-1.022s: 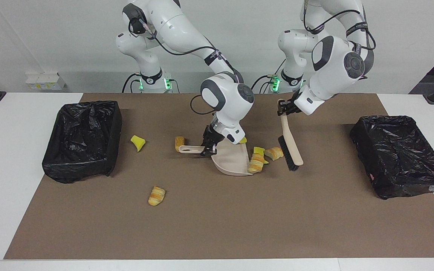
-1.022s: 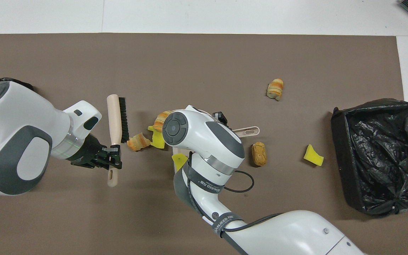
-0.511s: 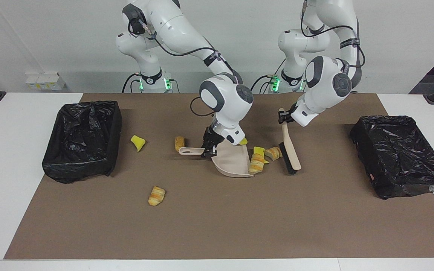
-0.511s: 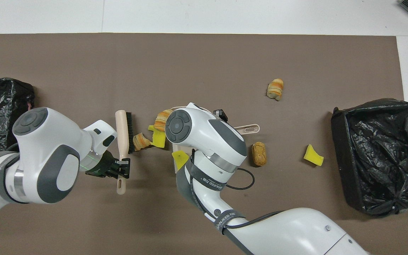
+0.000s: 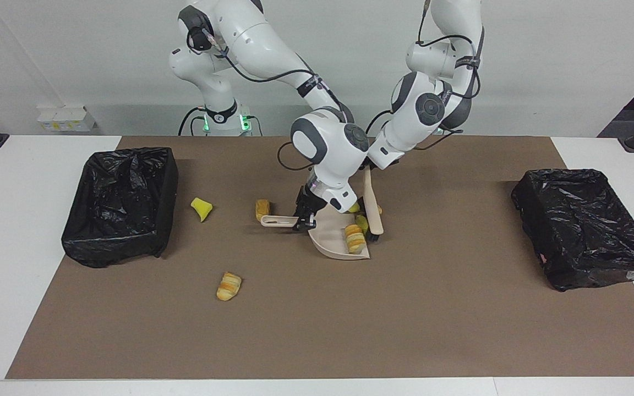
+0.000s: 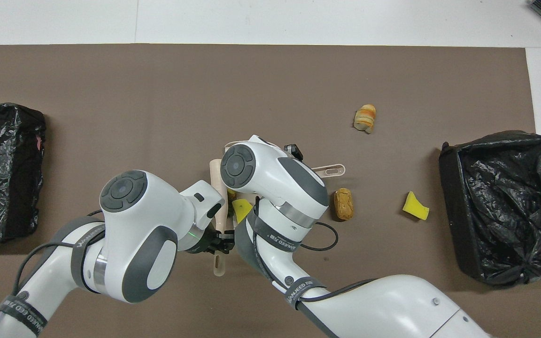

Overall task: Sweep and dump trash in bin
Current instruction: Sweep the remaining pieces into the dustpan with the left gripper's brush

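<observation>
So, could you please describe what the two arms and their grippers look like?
Both arms are glossy white with rounded grey joint caps, black cables strapped alongside, and green lights at the bases. The left gripper and right gripper are small and black.

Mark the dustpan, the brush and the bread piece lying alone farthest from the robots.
dustpan (image 5: 332,237): facing view, on the bare pale floor of the pan.
brush (image 5: 373,212): facing view, on the wooden back above the bristles.
bread piece (image 5: 229,286): facing view, on its striped top.
</observation>
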Tool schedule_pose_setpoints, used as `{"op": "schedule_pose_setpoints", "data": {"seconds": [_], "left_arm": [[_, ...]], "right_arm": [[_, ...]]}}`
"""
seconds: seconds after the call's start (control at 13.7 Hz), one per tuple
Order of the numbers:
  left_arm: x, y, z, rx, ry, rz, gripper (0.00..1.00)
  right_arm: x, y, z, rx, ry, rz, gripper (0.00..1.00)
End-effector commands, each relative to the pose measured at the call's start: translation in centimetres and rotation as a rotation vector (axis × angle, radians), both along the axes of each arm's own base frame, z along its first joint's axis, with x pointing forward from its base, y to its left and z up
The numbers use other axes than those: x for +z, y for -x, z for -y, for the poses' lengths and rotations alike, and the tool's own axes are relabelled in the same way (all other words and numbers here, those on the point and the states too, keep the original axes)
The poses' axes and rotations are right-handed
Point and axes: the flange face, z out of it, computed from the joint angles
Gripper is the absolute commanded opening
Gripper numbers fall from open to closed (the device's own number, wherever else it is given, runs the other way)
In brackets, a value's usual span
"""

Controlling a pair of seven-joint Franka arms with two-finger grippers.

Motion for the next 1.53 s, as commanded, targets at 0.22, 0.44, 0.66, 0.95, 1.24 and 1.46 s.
{"op": "schedule_pose_setpoints", "data": {"seconds": [0.22, 0.44, 0.66, 0.95, 1.24, 1.46], "left_arm": [[3.2, -1.3, -0.3, 0.002, 0.054, -0.022, 0.00], [6.6, -2.6, -4.2, -0.013, 0.071, -0.074, 0.00], [6.9, -3.1, -7.2, -0.001, 0.060, -0.109, 0.00], [4.5, -3.0, -10.9, 0.017, -0.027, -0.110, 0.00], [-0.6, -1.2, -9.5, 0.008, -0.048, -0.082, 0.00], [-1.3, -0.1, -6.9, -0.010, -0.053, -0.051, 0.00]], "right_arm": [[-0.1, -0.8, 0.2, -0.023, -0.013, 0.021, 0.00], [-0.2, -1.0, 0.5, -0.019, -0.010, 0.018, 0.00], [-0.4, -1.0, 0.7, -0.014, 0.000, 0.018, 0.00], [-1.1, -1.1, 0.9, -0.011, -0.026, 0.024, 0.00], [-1.3, -1.2, 1.3, -0.016, -0.031, 0.020, 0.00], [-1.4, -1.1, 1.3, -0.009, -0.027, 0.018, 0.00]]}}
